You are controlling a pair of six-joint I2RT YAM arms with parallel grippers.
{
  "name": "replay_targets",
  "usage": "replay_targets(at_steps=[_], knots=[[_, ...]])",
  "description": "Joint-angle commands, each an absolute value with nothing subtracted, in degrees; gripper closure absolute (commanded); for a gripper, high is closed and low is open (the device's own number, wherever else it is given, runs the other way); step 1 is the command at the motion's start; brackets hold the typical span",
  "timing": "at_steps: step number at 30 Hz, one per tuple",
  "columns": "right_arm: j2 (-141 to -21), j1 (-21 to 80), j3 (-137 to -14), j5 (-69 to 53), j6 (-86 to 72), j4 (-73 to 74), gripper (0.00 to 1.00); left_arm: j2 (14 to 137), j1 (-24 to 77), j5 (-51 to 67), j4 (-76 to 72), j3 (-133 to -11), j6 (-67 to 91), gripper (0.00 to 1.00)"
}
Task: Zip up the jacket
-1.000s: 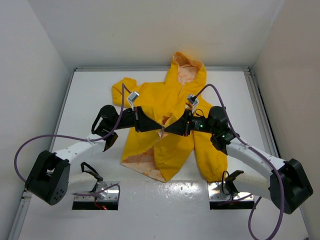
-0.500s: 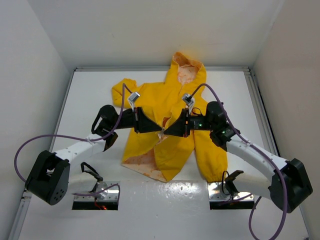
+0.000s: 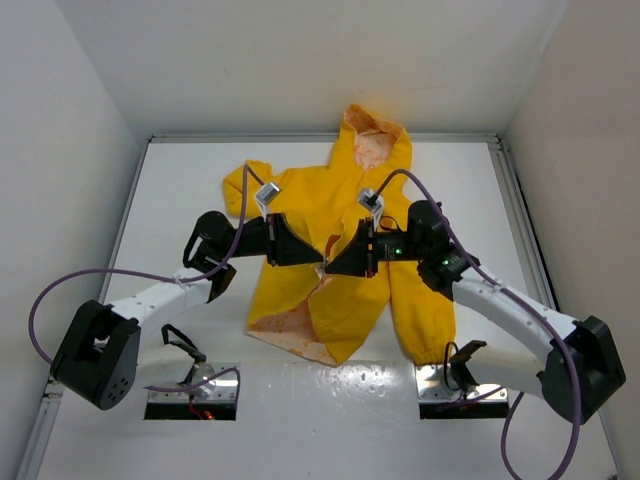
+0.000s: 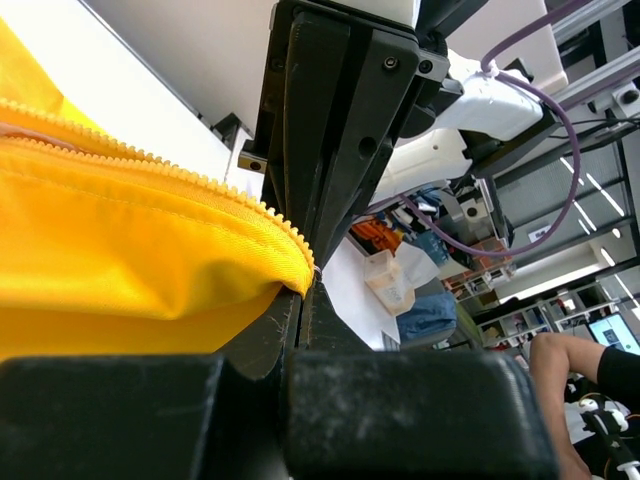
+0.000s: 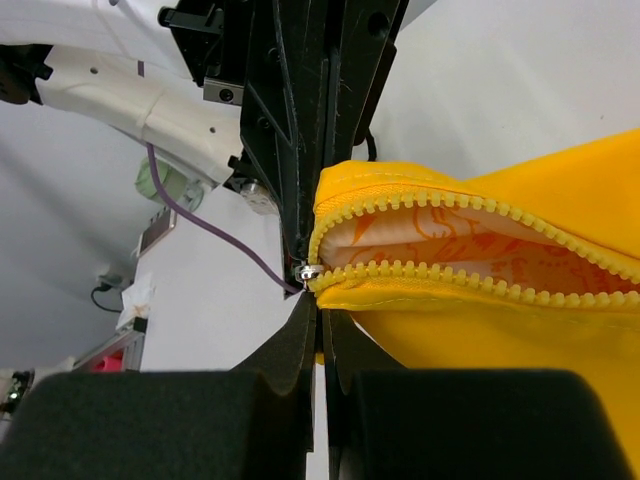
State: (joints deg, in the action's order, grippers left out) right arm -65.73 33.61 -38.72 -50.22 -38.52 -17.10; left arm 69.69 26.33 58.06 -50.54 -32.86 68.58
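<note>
The yellow hooded jacket [image 3: 322,195] lies face up on the white table, hood at the far end, with its lower front open and some orange-printed lining showing. My left gripper [image 3: 318,257] and right gripper [image 3: 333,266] meet tip to tip at the middle of the front. In the left wrist view the left gripper [image 4: 302,296] is shut on a jacket [image 4: 120,240] edge lined with zipper teeth. In the right wrist view the right gripper [image 5: 320,305] is shut on the jacket [image 5: 520,330] edge just under the silver zipper slider [image 5: 305,272]. Above it the teeth stand apart over the lining [image 5: 450,235].
The white table [image 3: 170,190] is walled on the left, right and far sides, with a metal rail along its edges. Two mounting cutouts [image 3: 192,404] [image 3: 462,390] sit at the near edge. Purple cables loop from both arms.
The right gripper has moved a little toward the near edge, and the jacket's lower front has shifted slightly with it. Both grippers stay shut.
</note>
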Motion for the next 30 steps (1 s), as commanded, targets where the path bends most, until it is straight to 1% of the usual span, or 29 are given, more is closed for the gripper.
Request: replay_targets(at_steps=[1,6,14,17,19,20,21,22,25,26,28,30], knots=[[-66.62,36.21,-40.17,-54.67,-35.95,-13.01,1.0,69.26,27.07,52.92,-60.21,-35.95,71.19,1.0],[-66.53,36.39,-40.52,-55.63,-35.25,-12.83,1.0,69.26,27.07,52.38,-60.21,-35.95,71.19,1.0],[-66.09,37.97,-41.31,-56.95,-29.8,-8.62,1.0,69.26,25.84,50.45,-59.5,-34.8,71.89,1.0],[-66.27,38.06,-41.31,-57.13,-29.97,-8.44,1.0,69.26,25.31,50.45,-55.12,-36.02,69.62,1.0],[-66.01,37.97,-41.05,-57.3,-30.93,-9.84,1.0,68.21,24.79,50.45,-48.63,-37.17,64.27,0.99],[-65.92,37.97,-40.44,-57.13,-31.89,-10.1,1.0,68.2,24.79,50.45,-45.99,-38.48,61.99,0.96],[-65.83,37.79,-40.08,-57.04,-31.99,-10.28,1.0,67.33,24.79,50.45,-43.1,-39.19,57.26,0.9],[-65.66,37.88,-39.9,-57.13,-32.17,-10.63,1.0,66.8,24.26,49.93,-38.11,-39.72,54.95,0.87],[-65.13,37.88,-38.94,-57.13,-33.04,-10.72,1.0,65.04,23.74,49.31,-30.36,-42.09,47.13,0.81],[-64.87,37.97,-38.59,-57.22,-33.05,-10.72,1.0,64.17,23.73,49.31,-28.67,-42.71,45.54,0.78],[-64.78,37.79,-38.15,-57.48,-33.66,-11.33,1.0,63.55,22.42,48.52,-25.24,-44.12,41.68,0.69],[-64.95,37.62,-37.36,-57.74,-36.28,-12.47,1.0,63.54,21.71,49.65,-21.99,-46.92,37.73,0.63]])
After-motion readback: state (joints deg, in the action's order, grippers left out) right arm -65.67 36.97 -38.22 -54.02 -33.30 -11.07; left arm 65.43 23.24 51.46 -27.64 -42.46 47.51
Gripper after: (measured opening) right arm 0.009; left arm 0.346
